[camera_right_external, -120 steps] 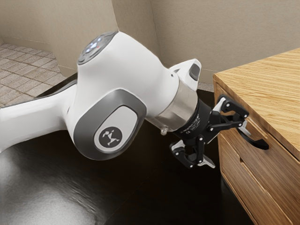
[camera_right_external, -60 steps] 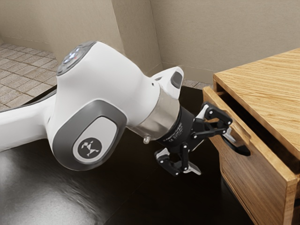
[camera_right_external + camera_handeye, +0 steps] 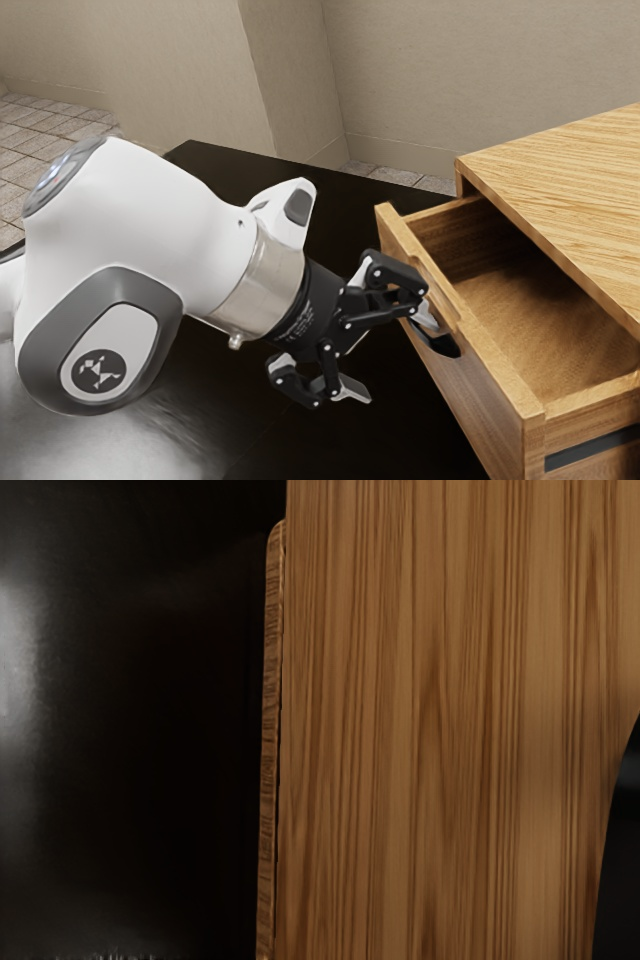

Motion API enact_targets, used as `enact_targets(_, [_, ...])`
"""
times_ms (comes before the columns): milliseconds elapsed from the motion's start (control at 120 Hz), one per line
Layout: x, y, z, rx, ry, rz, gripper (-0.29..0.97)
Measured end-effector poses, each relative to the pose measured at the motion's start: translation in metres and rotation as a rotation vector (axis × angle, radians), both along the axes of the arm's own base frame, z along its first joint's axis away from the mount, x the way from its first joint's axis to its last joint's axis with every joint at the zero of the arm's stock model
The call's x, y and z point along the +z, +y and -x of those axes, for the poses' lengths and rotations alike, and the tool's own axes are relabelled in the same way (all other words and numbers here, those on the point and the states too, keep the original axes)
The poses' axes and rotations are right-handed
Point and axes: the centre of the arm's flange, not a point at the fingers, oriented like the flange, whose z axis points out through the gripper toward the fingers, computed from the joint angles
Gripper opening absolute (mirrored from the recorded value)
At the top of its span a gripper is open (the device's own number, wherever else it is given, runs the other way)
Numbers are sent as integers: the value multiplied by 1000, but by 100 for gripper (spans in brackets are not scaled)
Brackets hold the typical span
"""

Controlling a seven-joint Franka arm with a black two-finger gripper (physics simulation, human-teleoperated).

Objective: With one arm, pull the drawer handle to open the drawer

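The wooden cabinet (image 3: 570, 190) stands at the exterior view's right, and its top drawer (image 3: 452, 372) is pulled well out, showing a bare wooden inside (image 3: 515, 315). A black handle (image 3: 441, 343) sits on the drawer front. My gripper (image 3: 388, 357) is open with its fingers spread wide. The upper finger (image 3: 420, 312) is hooked at the handle, while the lower finger (image 3: 345, 392) hangs free in front of the drawer face. In the wrist view the drawer front's wood (image 3: 440, 720) is very close to my hand.
The cabinet rests on a glossy black table (image 3: 200, 420), which also shows dark beside the drawer edge in the wrist view (image 3: 130, 730). A lower drawer (image 3: 590, 450) under the open one stays shut. Beige walls and a tiled floor (image 3: 40, 150) lie behind.
The drawer has slid from shut to far out toward the exterior view's left. My arm and gripper have drawn back the same way, with the upper finger staying at the handle.
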Motion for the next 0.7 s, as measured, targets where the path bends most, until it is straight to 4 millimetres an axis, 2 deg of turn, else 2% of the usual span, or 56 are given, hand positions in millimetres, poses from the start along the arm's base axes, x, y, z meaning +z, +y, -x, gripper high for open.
enact_targets(250, [-4, 15, 27, 8, -10, 12, 68])
enact_targets(383, [-4, 29, 40, 23, -24, 10, 68])
enact_targets(492, [-11, 46, 46, 44, -22, 10, 67])
enact_targets(700, [-10, 55, 59, 39, -53, -27, 67])
